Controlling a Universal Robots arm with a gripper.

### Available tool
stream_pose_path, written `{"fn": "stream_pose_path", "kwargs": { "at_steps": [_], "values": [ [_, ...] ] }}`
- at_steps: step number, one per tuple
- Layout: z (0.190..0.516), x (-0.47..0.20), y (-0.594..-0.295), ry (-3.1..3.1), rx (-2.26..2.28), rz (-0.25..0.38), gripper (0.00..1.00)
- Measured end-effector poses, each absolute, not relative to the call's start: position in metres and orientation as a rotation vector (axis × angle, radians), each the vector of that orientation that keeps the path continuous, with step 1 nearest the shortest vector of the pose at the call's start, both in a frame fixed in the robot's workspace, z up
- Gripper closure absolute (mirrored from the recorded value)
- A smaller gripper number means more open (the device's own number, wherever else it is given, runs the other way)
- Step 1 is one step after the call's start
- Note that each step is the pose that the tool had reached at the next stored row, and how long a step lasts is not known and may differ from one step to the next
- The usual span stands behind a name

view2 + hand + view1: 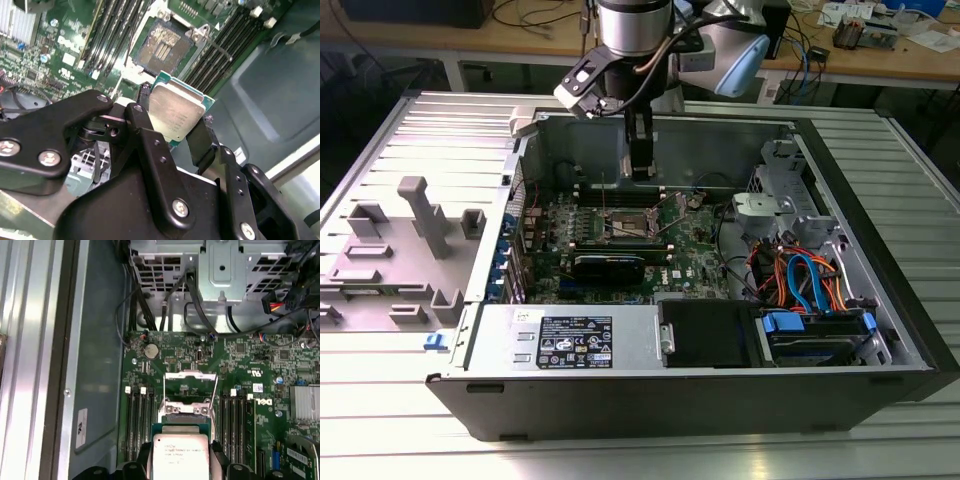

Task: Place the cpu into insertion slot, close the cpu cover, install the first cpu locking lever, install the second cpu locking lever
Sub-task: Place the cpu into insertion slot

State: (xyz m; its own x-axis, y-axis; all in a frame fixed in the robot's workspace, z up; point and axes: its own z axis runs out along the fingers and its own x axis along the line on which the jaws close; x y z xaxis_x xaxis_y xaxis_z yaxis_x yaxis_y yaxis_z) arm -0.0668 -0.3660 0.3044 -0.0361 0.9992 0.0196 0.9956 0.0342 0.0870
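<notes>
Placement of the cpu (177, 112) is the step in hand. The tool (172, 120) is clamped on two opposite edges of the chip and holds it, silver top showing, above the green board, near the insertion slot (162, 47) but not yet in it. The slot lies bare; its cover (190, 376) appears swung up. Seating, as I judge it, calls for squaring the chip over the slot and lowering it flat and gently. The open computer case (720, 400) rests on the ribbed worktop (400, 420).
</notes>
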Motion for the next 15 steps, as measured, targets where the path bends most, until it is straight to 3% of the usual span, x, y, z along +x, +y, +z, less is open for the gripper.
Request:
{"fn": "stream_pose_path", "kwargs": {
  "at_steps": [15],
  "values": [
    [0.266, -0.07, -0.382, 2.27, 2.095, 0.128, 0.45]
  ]
}}
